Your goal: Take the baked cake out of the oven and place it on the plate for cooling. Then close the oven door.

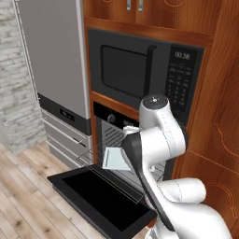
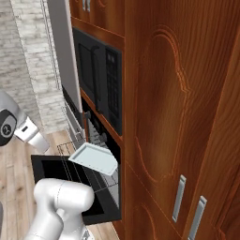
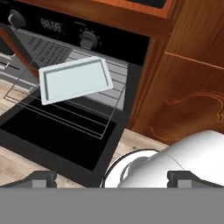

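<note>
The black oven stands under a microwave, with its oven door dropped fully open and lying flat. A wire rack is pulled out over the door. On it lies a pale grey rimmed tray that looks bare. The cake and the plate are out of view. My gripper is open, its fingertips far apart. It hangs back from the oven, above and to the right of the door, with nothing between the jaws.
A black microwave with a keypad sits above the oven. A grey fridge stands to the left. Tall wooden cabinets close off the right side. Wood floor lies in front of the open door.
</note>
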{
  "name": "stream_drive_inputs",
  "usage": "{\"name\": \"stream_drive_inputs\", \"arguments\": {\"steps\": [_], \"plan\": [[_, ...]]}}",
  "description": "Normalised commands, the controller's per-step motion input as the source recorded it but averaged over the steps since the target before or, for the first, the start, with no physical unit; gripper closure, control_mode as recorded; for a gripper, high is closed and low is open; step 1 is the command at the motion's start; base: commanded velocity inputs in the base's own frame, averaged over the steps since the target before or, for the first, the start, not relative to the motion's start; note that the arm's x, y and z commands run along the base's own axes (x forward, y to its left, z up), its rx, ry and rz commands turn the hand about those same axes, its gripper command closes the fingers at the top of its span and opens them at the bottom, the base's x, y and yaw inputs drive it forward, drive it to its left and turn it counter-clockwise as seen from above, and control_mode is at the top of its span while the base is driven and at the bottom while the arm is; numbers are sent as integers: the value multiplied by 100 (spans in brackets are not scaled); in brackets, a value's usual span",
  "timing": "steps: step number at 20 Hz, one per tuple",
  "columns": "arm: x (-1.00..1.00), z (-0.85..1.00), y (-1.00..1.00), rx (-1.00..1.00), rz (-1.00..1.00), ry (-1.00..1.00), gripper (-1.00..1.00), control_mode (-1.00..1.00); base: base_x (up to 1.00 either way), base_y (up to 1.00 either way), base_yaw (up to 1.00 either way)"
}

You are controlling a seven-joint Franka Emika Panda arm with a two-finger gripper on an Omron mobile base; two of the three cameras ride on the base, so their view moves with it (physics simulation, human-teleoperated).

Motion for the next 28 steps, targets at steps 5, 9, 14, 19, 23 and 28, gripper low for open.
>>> {"name": "stream_drive_inputs", "arguments": {"steps": [5,9,14,19,23,28], "plan": [[16,-13,0,0,-17,-1,-100,-100,0,0,0],[22,-14,0,0,-11,-2,-100,-100,0,0,0],[3,-41,0,-1,-5,-4,-100,-100,0,0,0],[0,-45,5,-1,-3,-7,-100,-100,0,0,0],[4,-29,10,0,-1,-5,-100,-100,0,0,0],[2,-15,5,0,0,-2,-100,-100,0,0,0]]}}
